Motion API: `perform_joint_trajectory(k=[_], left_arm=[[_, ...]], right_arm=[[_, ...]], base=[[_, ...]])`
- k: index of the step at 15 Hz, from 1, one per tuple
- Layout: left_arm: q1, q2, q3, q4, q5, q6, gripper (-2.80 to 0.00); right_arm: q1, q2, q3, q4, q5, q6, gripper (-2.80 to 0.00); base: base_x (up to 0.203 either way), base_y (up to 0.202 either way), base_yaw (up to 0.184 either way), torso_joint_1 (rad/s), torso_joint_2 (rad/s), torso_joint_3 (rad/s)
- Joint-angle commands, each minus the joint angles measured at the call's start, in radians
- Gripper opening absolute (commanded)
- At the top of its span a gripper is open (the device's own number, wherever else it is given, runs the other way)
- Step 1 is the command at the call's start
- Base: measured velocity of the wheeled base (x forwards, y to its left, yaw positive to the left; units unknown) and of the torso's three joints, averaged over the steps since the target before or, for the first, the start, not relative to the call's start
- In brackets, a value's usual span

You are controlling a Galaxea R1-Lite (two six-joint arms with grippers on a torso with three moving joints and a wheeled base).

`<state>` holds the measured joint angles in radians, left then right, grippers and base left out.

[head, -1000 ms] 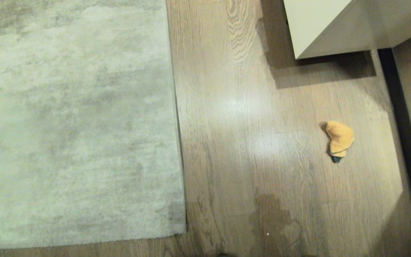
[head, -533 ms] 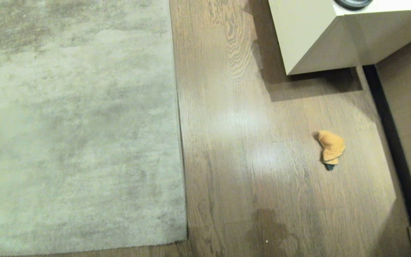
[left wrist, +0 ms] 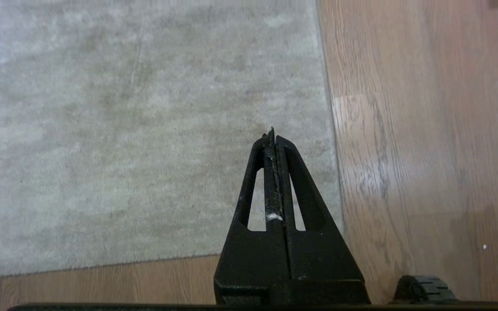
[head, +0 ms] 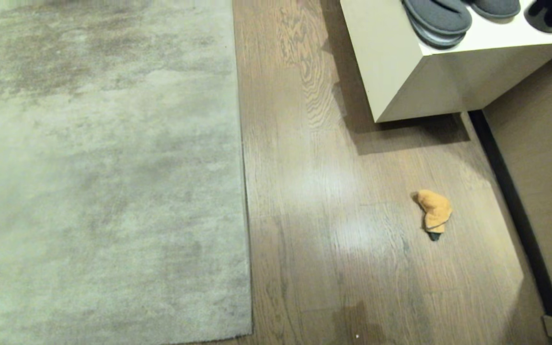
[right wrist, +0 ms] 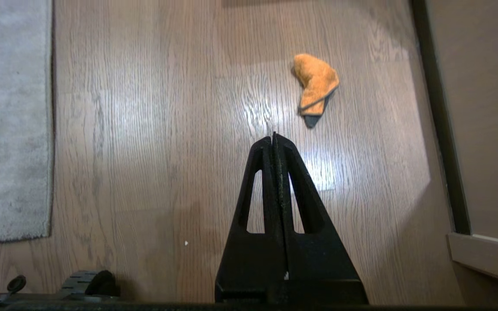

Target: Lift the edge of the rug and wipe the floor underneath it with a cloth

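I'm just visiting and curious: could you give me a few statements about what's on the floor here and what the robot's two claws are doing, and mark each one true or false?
1. The orange cloth lies on the bare wood floor, apart from the rug. True.
2. The rug edge is lifted off the floor. False: it lies flat.
3. The right gripper is holding the cloth. False: it is shut on nothing, above the floor short of the cloth.
4. The left gripper is shut, over the rug's corner area. True.
5. Grey slippers sit on top of a pale cabinet. True.
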<state>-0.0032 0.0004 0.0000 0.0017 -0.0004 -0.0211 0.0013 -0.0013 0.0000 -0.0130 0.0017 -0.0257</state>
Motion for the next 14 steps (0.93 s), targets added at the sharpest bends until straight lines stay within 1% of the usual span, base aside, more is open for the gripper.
perform_joint_trajectory(k=[1,14], left_arm=[[0.0,0.001,0.0,0.0,-0.001,0.0,-2.8],[0.0,0.001,0.0,0.0,0.0,0.0,-2.8]], right_arm=[[0.0,0.001,0.0,-0.001,0.0,0.0,-2.8],[0.0,0.001,0.0,-0.001,0.0,0.0,-2.8]], base=[[0.0,0.0,0.0,0.004,0.0,0.203],[0.0,0.0,0.0,0.003,0.0,0.201]])
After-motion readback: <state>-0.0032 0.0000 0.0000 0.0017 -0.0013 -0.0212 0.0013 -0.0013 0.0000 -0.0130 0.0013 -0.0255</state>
